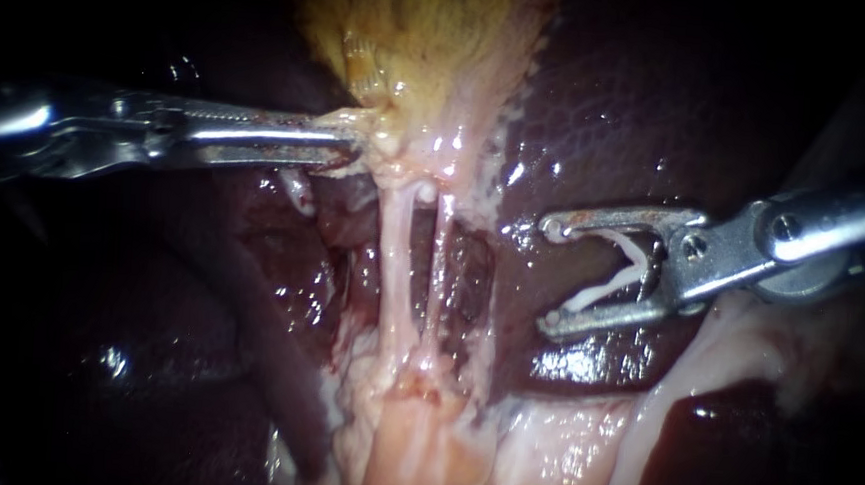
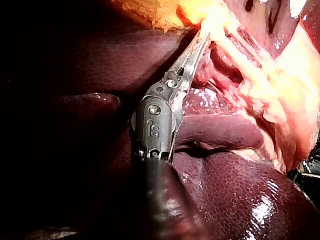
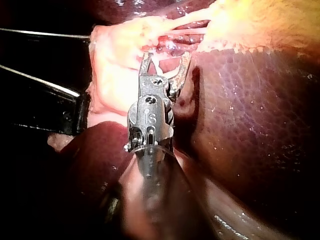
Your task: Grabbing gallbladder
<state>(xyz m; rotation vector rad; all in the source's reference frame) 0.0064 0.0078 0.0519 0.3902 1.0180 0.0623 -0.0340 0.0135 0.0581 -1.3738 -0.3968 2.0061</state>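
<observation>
While the liver spreads dark and broad beneath both instruments, the gallbladder sits just ahead of the tip of my left instrument. Its narrow pale lower end lies between that instrument's jaws. They are closed on this tissue from two sides, so the grab appears to be made.

To do this step well, I judge the bite should take a full fold of the neck rather than a thin edge of fat. The pull should run away from the liver, steady and gentle. That way the two tubes hanging taut beside the jaws stay stretched without tearing. Too hard a tug could strip the pale tissue where it meets the tubes.

The left shaft lies nearly level and enters from the side, its jaws pointing straight at the gallbladder's neck. My right instrument waits well apart from the gallbladder, its shaft sloping slightly and its tip facing the tubes. Its jaws stand wide apart, yet a small white clip sits between them and seems to touch both, so they are holding it ready.
</observation>
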